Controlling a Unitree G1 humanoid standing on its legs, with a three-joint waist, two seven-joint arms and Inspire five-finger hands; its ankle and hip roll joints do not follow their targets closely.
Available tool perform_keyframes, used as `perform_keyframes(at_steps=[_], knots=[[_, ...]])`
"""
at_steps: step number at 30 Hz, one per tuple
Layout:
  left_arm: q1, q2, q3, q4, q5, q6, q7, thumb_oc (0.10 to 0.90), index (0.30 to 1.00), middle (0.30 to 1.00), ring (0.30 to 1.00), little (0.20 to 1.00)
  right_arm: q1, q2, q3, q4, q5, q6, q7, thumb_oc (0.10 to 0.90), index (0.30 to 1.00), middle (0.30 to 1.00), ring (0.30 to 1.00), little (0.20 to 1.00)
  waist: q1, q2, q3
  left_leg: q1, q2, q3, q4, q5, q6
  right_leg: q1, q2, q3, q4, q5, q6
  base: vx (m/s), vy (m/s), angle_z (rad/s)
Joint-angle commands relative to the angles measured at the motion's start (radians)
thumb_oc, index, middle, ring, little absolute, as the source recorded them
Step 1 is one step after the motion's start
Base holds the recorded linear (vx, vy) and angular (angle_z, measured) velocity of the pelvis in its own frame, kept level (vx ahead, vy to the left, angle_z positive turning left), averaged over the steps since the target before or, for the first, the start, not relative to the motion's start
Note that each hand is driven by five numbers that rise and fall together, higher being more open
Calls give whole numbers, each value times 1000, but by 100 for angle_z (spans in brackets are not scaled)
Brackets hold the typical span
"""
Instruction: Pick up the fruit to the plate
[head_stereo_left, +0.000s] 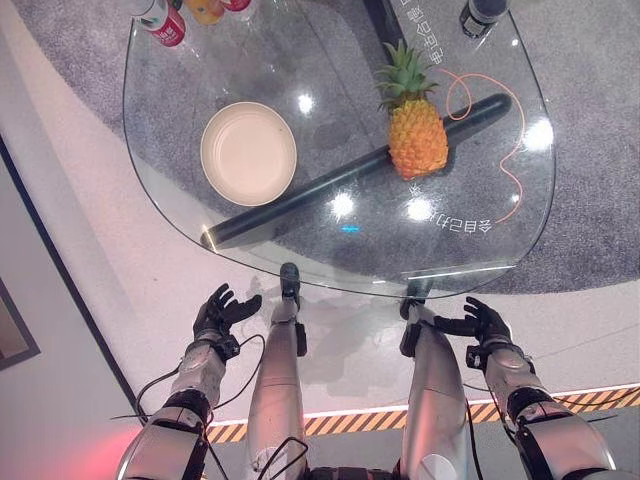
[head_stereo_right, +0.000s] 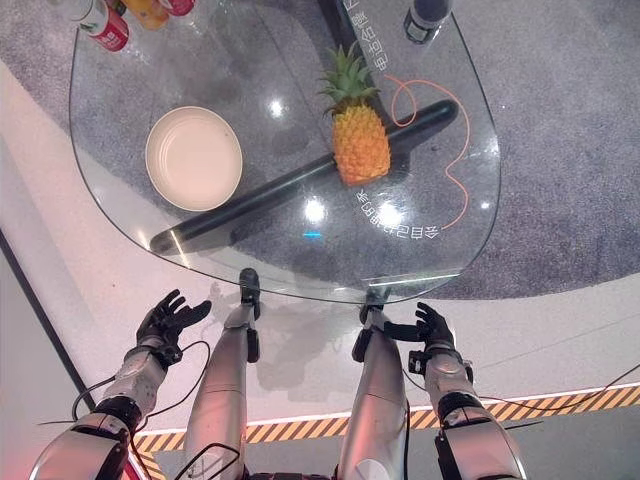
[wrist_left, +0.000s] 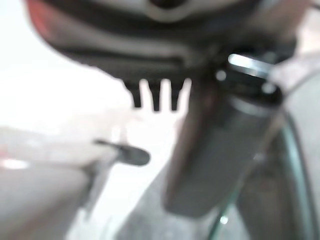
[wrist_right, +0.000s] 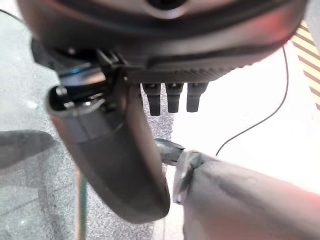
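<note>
— Glass is what we are looking down on: a rounded table (head_stereo_left: 500, 150) with a pineapple (head_stereo_left: 416, 135) lying flat on its right half, leaves toward the far edge.

— We are seeing the pale plate (head_stereo_left: 248, 153) lying on the left half, well apart from the fruit, with nothing in it.

— Bottles (head_stereo_left: 163, 24) are standing at the far left corner.

— Our left hand (head_stereo_left: 222, 310) is hanging below the near edge with fingers spread, holding nothing. Our right hand (head_stereo_left: 482, 322) is doing likewise on its side, fingers relaxed, grasping nothing.
</note>
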Motion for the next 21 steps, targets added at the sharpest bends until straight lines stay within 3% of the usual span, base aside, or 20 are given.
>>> perform_keyframes(at_steps=[1,7,14,21], knots=[[25,60,10,27,-18,-25,-14,800,900,900,900,900,49,-46,8,-27,28,-9,-47,800,900,900,900,900,7,0,-21,-53,-10,-35,63,-28,46,-33,-14,67,22,85,23,0,0,0],[29,73,7,39,-10,-23,-34,800,900,900,900,900,46,-86,-38,4,76,15,-140,800,900,900,900,900,10,-5,-21,-55,-6,-32,71,-34,43,-21,-15,55,15,88,25,4,-5,0],[41,107,-1,26,-5,-8,-50,800,900,900,900,900,29,-189,-135,33,112,47,-284,800,900,900,900,900,20,-17,-21,-57,7,-38,80,-43,47,-9,-13,42,13,95,33,14,-55,0],[44,138,-15,20,-3,10,-58,800,900,900,900,900,-12,-281,-195,47,162,24,-425,800,900,900,900,900,29,-31,-21,-53,14,-46,80,-49,50,11,-8,24,1,102,41,1,-62,2]])
